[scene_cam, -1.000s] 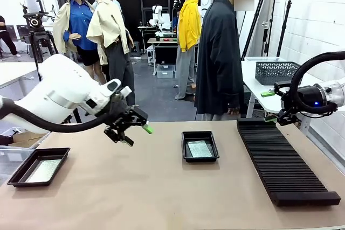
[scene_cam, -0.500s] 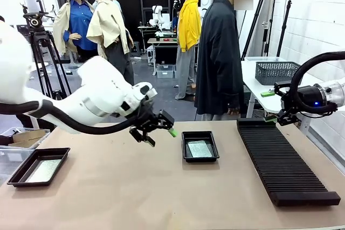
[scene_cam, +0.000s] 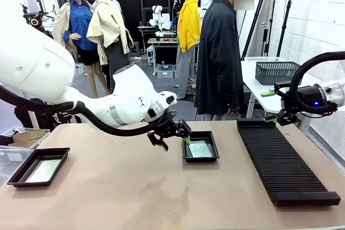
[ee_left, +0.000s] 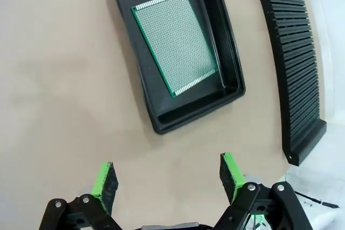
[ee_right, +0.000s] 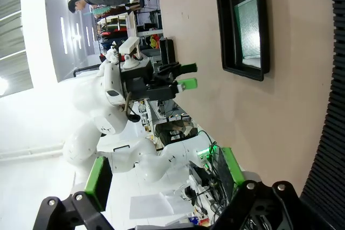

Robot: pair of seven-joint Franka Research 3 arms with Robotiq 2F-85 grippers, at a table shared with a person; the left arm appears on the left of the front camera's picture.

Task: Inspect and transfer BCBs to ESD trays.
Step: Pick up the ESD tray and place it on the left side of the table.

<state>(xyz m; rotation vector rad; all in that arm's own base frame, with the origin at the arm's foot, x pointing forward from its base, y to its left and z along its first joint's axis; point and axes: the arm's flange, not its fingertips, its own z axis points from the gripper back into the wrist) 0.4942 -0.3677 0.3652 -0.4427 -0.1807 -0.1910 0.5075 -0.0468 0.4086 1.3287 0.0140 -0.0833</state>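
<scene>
My left gripper (ee_left: 167,176) wide open, empty; BCB (ee_left: 175,48) in middle ESD tray (ee_left: 156,122) just ahead, long axis slanted away. Right gripper (ee_right: 161,184) open too, well apart.

A robotics lab or workshop is indicated: a paper-covered work surface (scene_cam: 135,197) is set in a large open room, a camera tripod (scene_cam: 33,22) is seen at the left, and a white brick wall (scene_cam: 312,20) at the right.
</scene>
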